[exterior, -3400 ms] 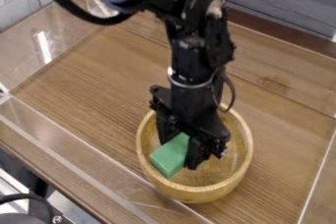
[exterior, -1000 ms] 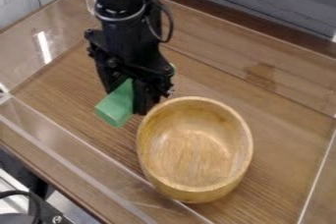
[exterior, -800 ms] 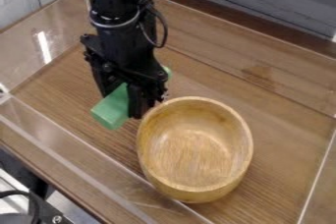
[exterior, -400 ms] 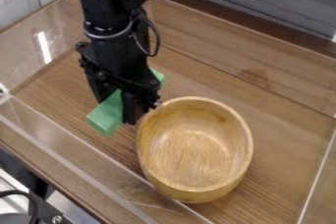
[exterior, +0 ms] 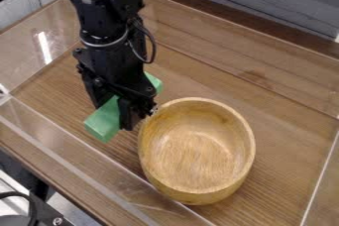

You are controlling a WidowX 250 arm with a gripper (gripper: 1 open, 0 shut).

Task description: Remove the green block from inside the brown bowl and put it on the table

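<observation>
The green block [exterior: 105,120] hangs tilted between the black fingers of my gripper [exterior: 119,111], which is shut on it. Its lower end is close above the table [exterior: 252,76], just left of the brown bowl [exterior: 199,151]; whether it touches the wood I cannot tell. The round light-brown wooden bowl holds nothing and stands at the front right. The gripper points straight down, with its right finger next to the bowl's left rim. The upper end of the block shows behind the gripper.
Low clear acrylic walls [exterior: 54,185] border the tabletop at the front and left. The dark arm [exterior: 99,12] rises from the gripper toward the upper left. Bare wood lies behind and to the right of the bowl.
The gripper has carried the green block out of the bowl to its left, then sunk a little toward the table and drifted slightly left. The bowl has kept still.
</observation>
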